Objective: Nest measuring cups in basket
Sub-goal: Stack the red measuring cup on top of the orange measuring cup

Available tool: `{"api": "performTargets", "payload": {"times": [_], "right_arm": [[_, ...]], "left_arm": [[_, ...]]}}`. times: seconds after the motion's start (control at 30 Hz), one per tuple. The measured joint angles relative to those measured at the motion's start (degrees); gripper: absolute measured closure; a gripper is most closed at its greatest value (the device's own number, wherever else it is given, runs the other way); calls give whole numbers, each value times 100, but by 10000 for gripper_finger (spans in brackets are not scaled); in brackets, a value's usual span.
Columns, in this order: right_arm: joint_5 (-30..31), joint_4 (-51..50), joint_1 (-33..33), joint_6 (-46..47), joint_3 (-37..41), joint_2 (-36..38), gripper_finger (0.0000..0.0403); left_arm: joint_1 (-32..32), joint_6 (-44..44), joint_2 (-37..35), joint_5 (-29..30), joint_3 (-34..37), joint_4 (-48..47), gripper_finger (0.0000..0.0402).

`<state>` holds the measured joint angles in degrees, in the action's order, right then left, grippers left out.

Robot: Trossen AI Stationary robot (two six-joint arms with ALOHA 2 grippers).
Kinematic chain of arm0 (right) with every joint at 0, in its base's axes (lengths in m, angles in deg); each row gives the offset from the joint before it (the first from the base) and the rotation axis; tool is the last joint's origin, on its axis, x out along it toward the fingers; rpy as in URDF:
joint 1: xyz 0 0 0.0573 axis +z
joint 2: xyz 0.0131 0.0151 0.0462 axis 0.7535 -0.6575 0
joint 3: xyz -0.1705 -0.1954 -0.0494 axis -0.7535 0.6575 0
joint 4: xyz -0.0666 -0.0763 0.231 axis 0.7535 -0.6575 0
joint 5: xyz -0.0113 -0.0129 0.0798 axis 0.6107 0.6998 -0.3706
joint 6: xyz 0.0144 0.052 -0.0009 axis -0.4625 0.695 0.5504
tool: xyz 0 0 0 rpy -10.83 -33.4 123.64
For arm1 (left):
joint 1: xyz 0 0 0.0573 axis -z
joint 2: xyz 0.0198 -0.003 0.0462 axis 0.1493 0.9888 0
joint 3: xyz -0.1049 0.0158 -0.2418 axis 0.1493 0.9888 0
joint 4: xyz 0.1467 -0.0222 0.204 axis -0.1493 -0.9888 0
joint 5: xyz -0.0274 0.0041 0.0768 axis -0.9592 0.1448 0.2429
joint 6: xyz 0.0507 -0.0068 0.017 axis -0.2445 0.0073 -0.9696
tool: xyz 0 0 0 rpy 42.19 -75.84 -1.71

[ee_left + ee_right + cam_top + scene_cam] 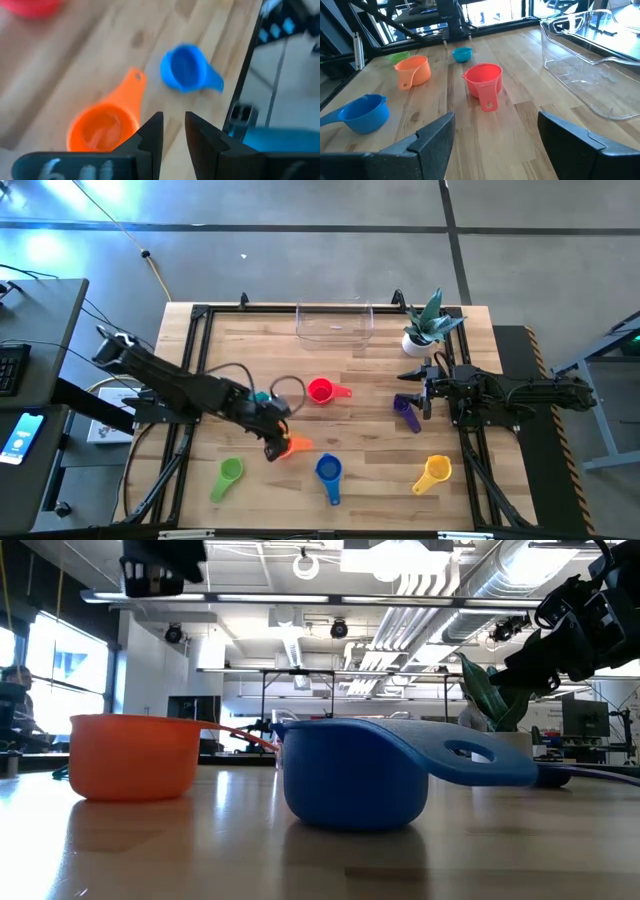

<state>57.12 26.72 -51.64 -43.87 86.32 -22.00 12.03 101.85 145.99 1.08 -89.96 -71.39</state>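
Seven measuring cups rest upright on the wooden table: orange, red, teal half hidden by the left arm, purple, green, blue and yellow. The clear basket stands at the far edge. My left gripper hovers above the orange cup, its fingers a narrow gap apart. My right gripper is wide open in the air beside the purple cup, facing the red cup.
A white plant pot with a green plant stands at the far right corner, close to the right arm and the basket's right end. A black cable loop sticks up from my left arm. A black frame rims the table.
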Motion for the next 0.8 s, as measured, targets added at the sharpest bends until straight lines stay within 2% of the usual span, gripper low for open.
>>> {"api": "performTargets", "payload": {"times": [0.23, 0.47, 0.53, 0.67, 0.8], "right_arm": [[94, 4, -1, -783, -1, -1, 128], [85, 6, -1, -738, -1, 0, 128], [61, 43, 0, -444, -1, -1, 128], [3, 248, 0, 754, -1, 2, 128], [278, 384, 0, 1672, -1, -2, 128]], "left_arm": [[-239, 95, -638, 858, 0, 25, 332], [-613, 89, -911, 1112, 0, 258, 332], [-723, 88, -940, 1113, 0, 316, 332], [-920, 88, -948, 1115, 0, 322, 332], [-1035, 80, -948, 1119, 0, 342, 332]]}}
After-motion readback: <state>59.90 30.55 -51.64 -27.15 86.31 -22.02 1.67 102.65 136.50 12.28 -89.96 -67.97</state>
